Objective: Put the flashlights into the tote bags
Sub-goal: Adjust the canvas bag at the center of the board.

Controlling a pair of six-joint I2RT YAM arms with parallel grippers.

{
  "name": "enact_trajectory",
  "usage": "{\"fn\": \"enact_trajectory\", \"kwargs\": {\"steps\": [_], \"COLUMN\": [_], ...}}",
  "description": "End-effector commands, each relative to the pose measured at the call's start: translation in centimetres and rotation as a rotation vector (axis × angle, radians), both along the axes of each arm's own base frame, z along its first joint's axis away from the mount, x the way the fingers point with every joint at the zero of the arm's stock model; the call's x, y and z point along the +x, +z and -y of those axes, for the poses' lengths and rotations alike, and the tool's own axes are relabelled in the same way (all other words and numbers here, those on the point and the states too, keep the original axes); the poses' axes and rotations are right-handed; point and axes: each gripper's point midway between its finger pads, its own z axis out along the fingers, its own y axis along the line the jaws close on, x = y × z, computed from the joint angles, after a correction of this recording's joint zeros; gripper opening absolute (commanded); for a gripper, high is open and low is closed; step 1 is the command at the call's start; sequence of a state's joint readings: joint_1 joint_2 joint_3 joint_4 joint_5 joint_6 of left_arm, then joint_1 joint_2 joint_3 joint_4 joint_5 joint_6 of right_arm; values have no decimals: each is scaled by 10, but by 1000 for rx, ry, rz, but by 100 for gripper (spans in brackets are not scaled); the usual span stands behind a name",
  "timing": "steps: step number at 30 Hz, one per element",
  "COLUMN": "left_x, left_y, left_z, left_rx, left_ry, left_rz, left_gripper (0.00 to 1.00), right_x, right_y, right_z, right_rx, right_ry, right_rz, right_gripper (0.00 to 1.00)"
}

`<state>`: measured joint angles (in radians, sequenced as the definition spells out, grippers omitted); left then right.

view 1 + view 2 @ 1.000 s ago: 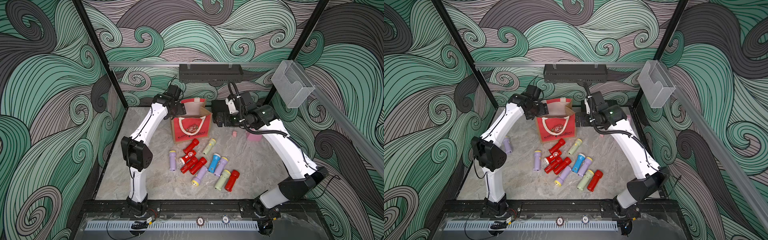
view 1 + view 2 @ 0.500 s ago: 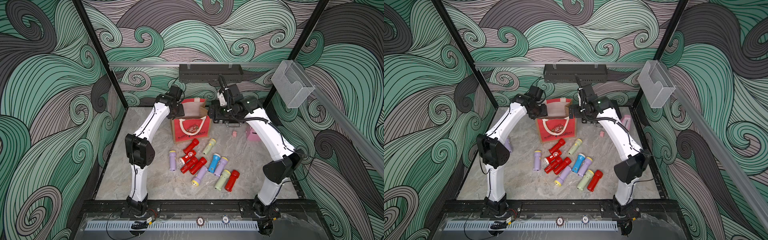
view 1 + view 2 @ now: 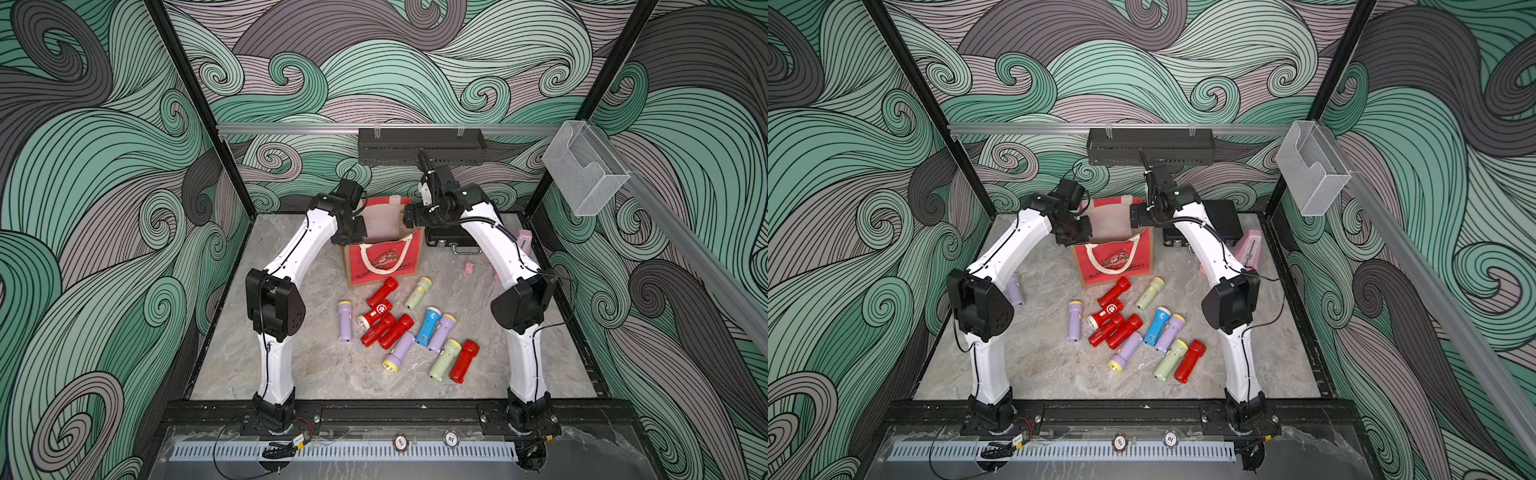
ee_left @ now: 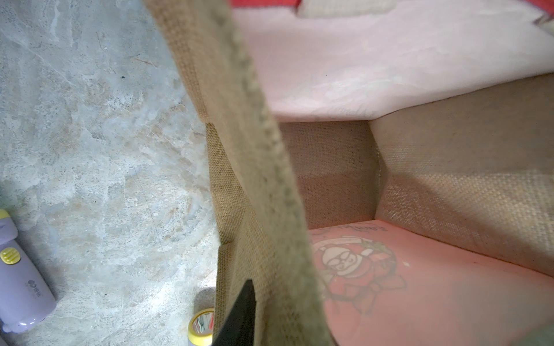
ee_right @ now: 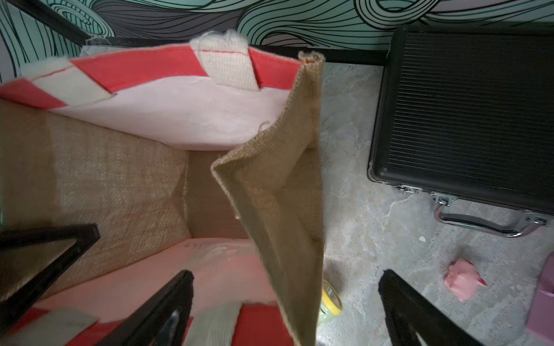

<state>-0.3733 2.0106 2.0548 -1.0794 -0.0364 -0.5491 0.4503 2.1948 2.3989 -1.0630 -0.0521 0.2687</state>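
Grey and veined like marble: noted the table (image 3: 324, 374) beneath everything. Saw the black case (image 5: 464, 113) lying flat at the back, just beside the tote bag (image 3: 384, 262). Found the tote bag upright near the back wall in both top views, mouth open, red front facing the heap, tan jute sides. Found the left gripper (image 3: 352, 232) still closing over the rim of one tan side; in the left wrist view made out only one black finger (image 4: 239, 311), outside the jute. Caught the right gripper (image 5: 286, 273) over the opposite tan side, jaws spread wide, one inside the bag's mouth and one outside, pinching nothing. Spotted the flashlights (image 3: 395, 330) lying on the table in front of the bag, a loose heap of red, lilac, pale green and one blue. Picked out one more lilac flashlight (image 3: 1016, 291) apart from the heap, just beside the left arm (image 3: 1000, 257). Noted a small pink scrap (image 5: 463, 281) on the table near the case.
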Motion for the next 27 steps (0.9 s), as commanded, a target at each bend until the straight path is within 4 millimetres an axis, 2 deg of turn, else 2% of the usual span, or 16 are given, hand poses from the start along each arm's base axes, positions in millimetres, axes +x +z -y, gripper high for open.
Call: {"fn": "enact_trajectory", "kwargs": {"steps": [1,10,19,21,27], "left_x": [-13,-24,-27,-27,-33], "left_y": [14,8,2,2,-2], "left_z": [1,-2,-3,-3,-2], "left_rx": [-28,-35,-37,-37,-46], "left_ry": [3,20,26,27,19], "left_rz": [2,-14,-27,-27,-46], "left_gripper": [24,20,17,16,14], "right_x": [1,0,-21,-29,-62], "right_y": [-10,-25,-20,-18,-17], "right_z": [-1,4,28,35,48], "right_rx": [-4,-44,-144,-156,-148], "right_ry": [18,9,-13,-27,-65], "right_rz": [-35,-57,-48,-44,-52], "right_gripper": [87,64,28,26,25]}}
